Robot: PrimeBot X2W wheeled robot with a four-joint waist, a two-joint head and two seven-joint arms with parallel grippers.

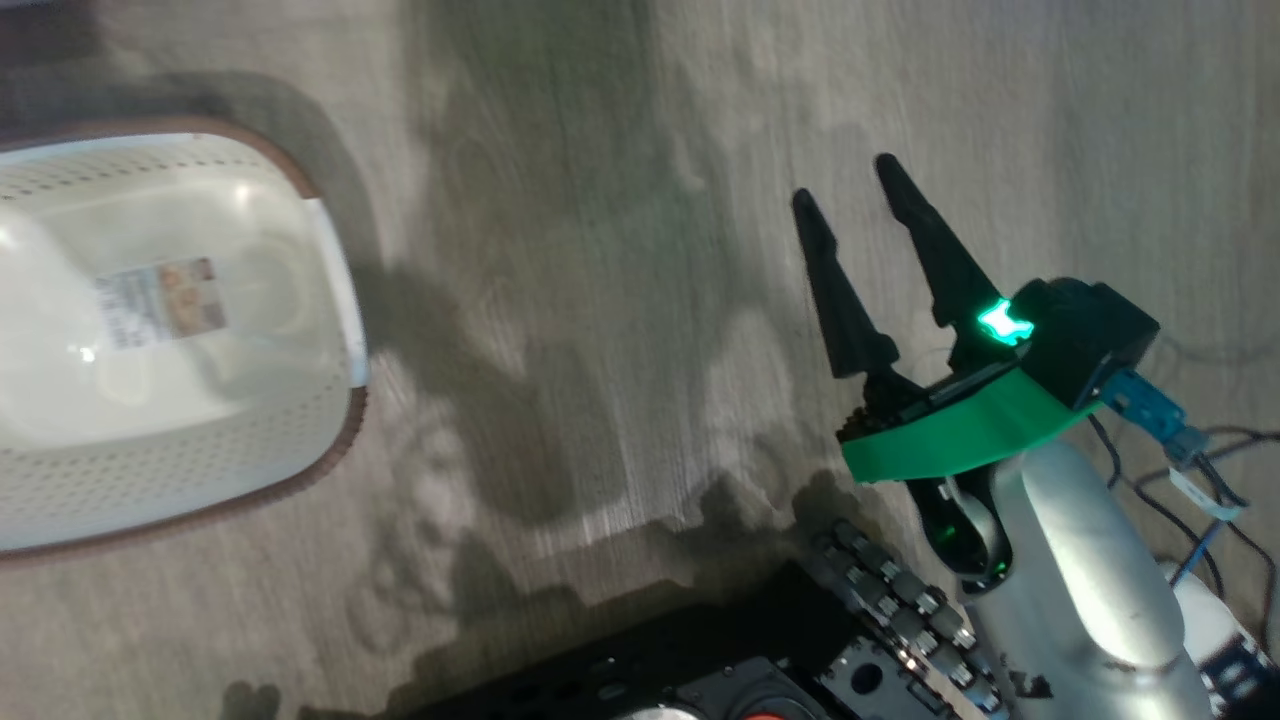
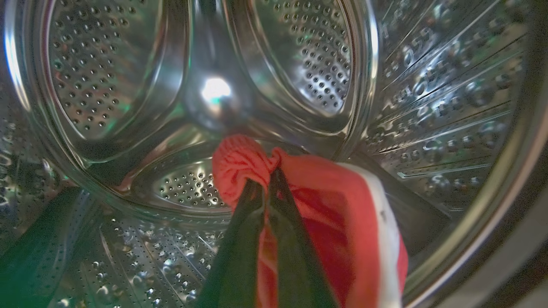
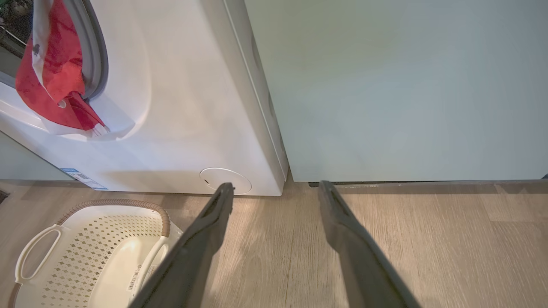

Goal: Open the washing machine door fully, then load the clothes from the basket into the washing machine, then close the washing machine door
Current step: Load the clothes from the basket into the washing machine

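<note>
- The left gripper (image 2: 267, 177) rises from the bottom centre of the left wrist view, well inside the washing machine's steel drum (image 2: 107, 77). Its jaws are pressed together on a bunched fold of the red garment (image 2: 342, 205).
- The red garment, with a white band along its right edge, hangs down the right side of the closed jaws. The perforated drum wall curves around it on every side.
- In the right wrist view the washing machine (image 3: 180, 107) fills the upper left of the frame. Red fabric with white trim drapes out over the grey door seal (image 3: 99, 64) and down onto the white front below the opening.
- A round panel (image 3: 239, 177) and a blue label (image 3: 81, 177) sit low on the machine's front, and a pale cabinet front (image 3: 406, 85) stands just beside it to the right.
- The basket (image 1: 200, 470) sits on the wooden floor (image 1: 620, 300) at the left edge of the head view. Its smooth base is bare, with a label sticker (image 1: 160, 300) showing.
- The same basket shows at the lower left of the right wrist view, in front of the machine.
- The right gripper (image 1: 846, 182) hovers over the floor at the right of the head view, well apart from the basket. Its jaws are spread wide and hold nothing.
</note>
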